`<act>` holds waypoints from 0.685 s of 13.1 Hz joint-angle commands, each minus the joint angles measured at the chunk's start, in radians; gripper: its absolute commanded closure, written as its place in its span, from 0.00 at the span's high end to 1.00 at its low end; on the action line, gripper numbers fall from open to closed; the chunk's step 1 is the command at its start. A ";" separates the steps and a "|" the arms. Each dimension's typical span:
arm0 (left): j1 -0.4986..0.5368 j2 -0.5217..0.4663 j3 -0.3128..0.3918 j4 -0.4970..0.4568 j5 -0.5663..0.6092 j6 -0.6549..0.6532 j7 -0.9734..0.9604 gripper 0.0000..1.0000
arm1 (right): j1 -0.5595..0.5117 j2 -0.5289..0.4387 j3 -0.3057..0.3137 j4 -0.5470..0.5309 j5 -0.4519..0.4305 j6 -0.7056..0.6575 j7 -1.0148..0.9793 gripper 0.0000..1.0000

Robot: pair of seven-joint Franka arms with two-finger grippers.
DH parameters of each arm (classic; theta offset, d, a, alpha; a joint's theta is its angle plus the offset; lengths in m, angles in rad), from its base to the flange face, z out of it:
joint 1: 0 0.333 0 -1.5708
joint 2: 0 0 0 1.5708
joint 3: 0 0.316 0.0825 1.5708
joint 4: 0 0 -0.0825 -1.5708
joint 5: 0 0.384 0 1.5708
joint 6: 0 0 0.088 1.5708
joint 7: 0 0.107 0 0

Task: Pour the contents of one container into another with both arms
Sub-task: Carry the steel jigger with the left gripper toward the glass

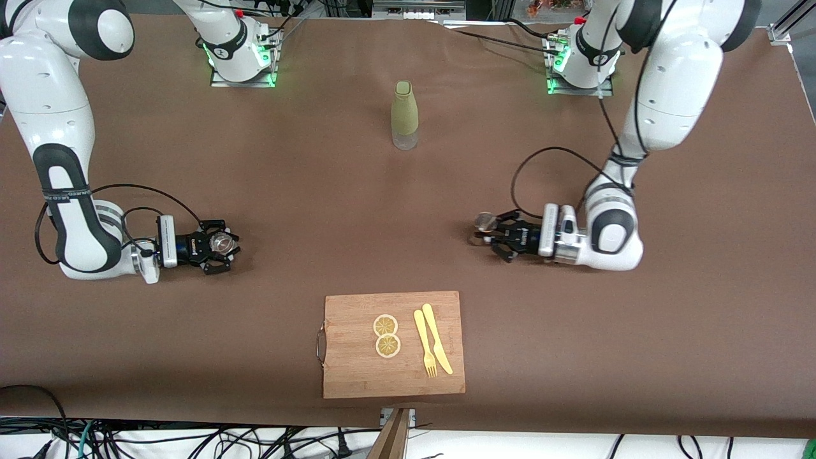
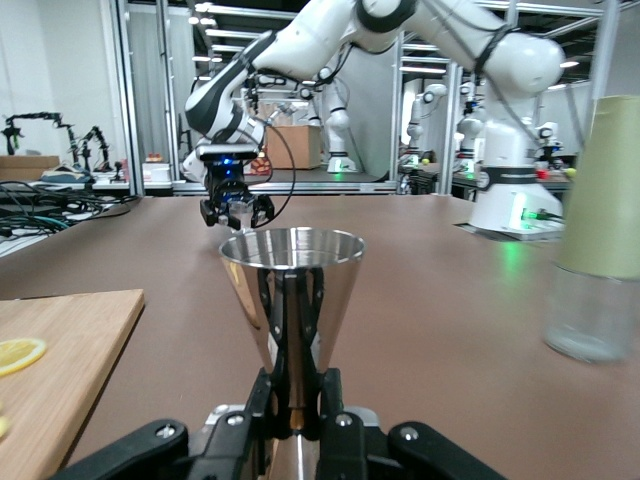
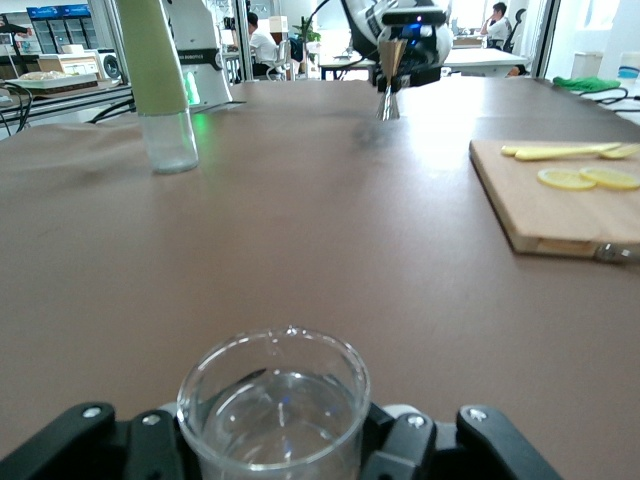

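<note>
Landmark: cutting board [image 1: 394, 344] at the camera edge of the table [image 1: 319, 191].

Right pincer [image 1: 220, 245], toward the right arm's end from the board: closed around a clear glass beaker [image 1: 222, 241], low at the table. Contents not discernible.

Green-sleeved bottle [image 1: 404, 115]: farther from the camera than the board, untouched.

Left pincer [image 1: 494, 237], toward the left arm's end from the board: clamped on a steel jigger [image 1: 484, 224], upright.

Judgement: both vessels gripped; bringing together and pouring remain.

Writing: none legible.
</note>
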 commanded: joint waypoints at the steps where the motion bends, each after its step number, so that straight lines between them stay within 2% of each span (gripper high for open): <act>1: -0.030 -0.002 -0.066 -0.010 -0.107 0.122 -0.005 0.00 | 0.040 -0.133 0.004 -0.111 0.064 0.009 0.053 0.31; 5: -0.123 0.019 -0.138 -0.002 -0.261 0.301 -0.005 0.00 | 0.140 -0.203 -0.026 -0.134 0.136 0.024 0.115 0.31; 9: -0.211 0.077 -0.157 0.107 -0.312 0.427 -0.008 0.00 | 0.241 -0.262 -0.081 -0.177 0.172 0.087 0.198 0.31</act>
